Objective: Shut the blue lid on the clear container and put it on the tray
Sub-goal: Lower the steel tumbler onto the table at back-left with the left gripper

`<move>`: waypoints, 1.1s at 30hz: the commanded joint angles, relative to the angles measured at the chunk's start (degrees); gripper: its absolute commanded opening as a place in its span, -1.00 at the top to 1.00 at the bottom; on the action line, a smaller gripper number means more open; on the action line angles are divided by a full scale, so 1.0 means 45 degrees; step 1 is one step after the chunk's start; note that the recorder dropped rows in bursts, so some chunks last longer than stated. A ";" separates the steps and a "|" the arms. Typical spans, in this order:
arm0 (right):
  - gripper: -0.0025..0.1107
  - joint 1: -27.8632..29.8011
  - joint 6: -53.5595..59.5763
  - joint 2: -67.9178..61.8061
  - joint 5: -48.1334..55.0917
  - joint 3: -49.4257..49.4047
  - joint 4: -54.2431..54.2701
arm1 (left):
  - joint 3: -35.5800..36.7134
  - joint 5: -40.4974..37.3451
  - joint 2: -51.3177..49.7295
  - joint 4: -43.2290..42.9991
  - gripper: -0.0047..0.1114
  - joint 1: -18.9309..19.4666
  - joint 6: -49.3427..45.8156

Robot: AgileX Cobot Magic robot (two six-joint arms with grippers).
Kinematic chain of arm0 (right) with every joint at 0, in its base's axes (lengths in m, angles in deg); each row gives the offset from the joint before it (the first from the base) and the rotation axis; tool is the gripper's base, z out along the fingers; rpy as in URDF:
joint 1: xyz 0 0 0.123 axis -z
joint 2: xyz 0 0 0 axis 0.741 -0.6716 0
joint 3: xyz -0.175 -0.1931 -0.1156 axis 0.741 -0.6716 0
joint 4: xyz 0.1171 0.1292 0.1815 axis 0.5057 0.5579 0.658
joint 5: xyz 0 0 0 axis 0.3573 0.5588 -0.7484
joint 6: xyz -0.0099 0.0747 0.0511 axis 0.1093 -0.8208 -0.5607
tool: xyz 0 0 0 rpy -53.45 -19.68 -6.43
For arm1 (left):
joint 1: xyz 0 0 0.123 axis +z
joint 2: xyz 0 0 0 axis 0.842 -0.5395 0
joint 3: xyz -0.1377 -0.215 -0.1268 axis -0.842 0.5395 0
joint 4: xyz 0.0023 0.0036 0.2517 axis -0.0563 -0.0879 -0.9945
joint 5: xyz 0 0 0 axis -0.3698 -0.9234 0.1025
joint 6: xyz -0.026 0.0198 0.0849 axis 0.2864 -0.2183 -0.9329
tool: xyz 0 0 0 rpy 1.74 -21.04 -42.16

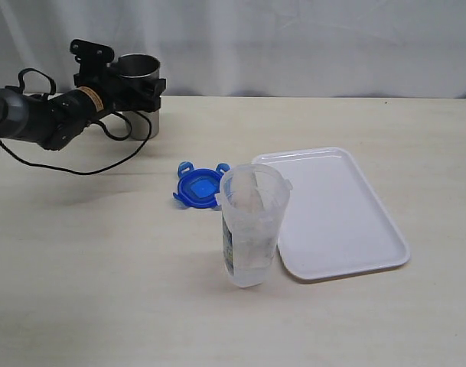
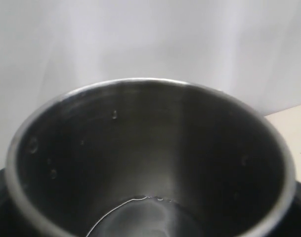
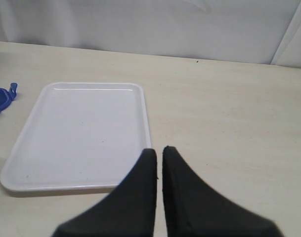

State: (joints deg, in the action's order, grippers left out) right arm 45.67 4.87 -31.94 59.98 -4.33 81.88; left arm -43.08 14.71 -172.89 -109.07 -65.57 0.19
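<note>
We've got a steel cup (image 1: 139,67) upright near the bench's (image 1: 102,290) far left corner, droplets on its inner wall. A white curtain (image 1: 294,38) hangs behind the far edge.

steel cup (image 2: 150,163): brushed metal, dull inside, shinier rim. clear container (image 1: 253,225): smooth transparent plastic. blue lid (image 1: 198,186): glossy plastic. tray (image 3: 81,128): smooth white plastic, faint sheen. table (image 1: 102,267): pale, matt. right gripper (image 3: 159,154): matt black.
</note>
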 commanded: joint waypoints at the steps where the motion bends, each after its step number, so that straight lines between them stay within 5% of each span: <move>1: 0.87 0.0050 0.0041 0.0051 -0.0031 -0.0026 -0.0033 | 0.0037 -0.0842 -0.0062 -0.0234 -0.26 -0.0107 0.0057; 16: 0.87 0.0050 0.0041 0.0051 -0.0031 -0.0026 -0.0033 | 0.0037 -0.0931 -0.0062 -0.0310 -0.28 -0.0107 0.0593; 23: 0.87 0.0050 0.0041 0.0051 -0.0031 -0.0026 -0.0033 | 0.0062 -0.0931 -0.0062 -0.0269 -0.62 -0.0339 0.0733; 33: 0.87 0.0050 0.0041 0.0051 -0.0031 -0.0026 -0.0033 | 0.0111 -0.1376 -0.0062 -0.0201 -0.63 -0.0395 0.1194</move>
State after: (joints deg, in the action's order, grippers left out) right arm 45.67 4.87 -31.94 59.98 -4.33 81.88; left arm -42.85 9.93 -173.27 -110.08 -66.99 4.49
